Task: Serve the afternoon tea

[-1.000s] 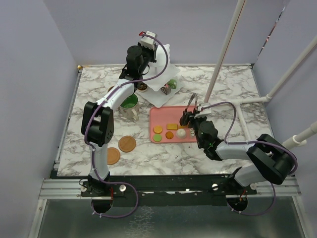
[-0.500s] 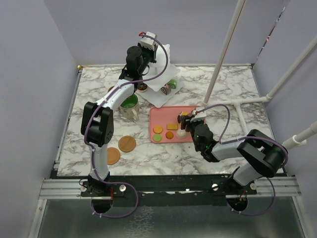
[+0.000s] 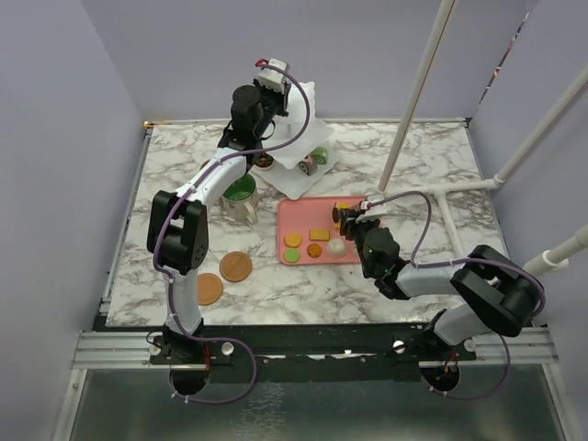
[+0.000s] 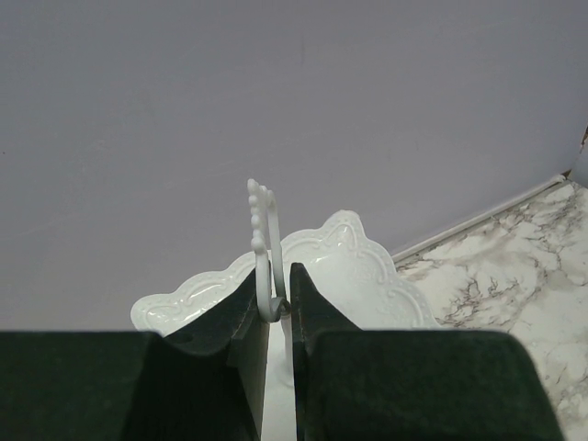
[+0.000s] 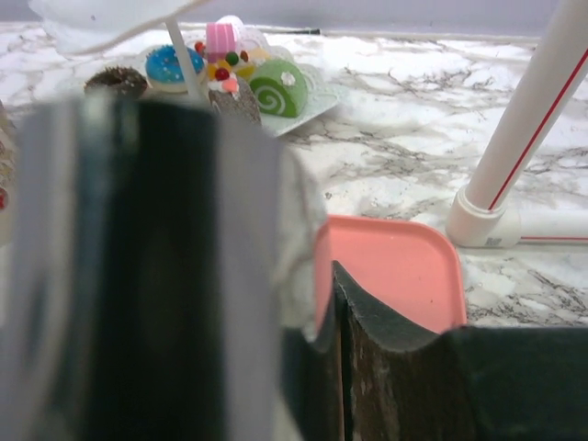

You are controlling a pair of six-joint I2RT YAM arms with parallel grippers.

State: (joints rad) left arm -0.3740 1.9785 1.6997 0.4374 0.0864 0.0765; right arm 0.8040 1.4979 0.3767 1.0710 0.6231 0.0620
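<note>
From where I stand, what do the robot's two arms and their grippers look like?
Both the left arm and the right arm are built of slim white links joined by chunky black cylindrical joints. A thin purple cable loops along each from the base. The left gripper and right gripper each end in two flat dark fingers with notched edges.
</note>
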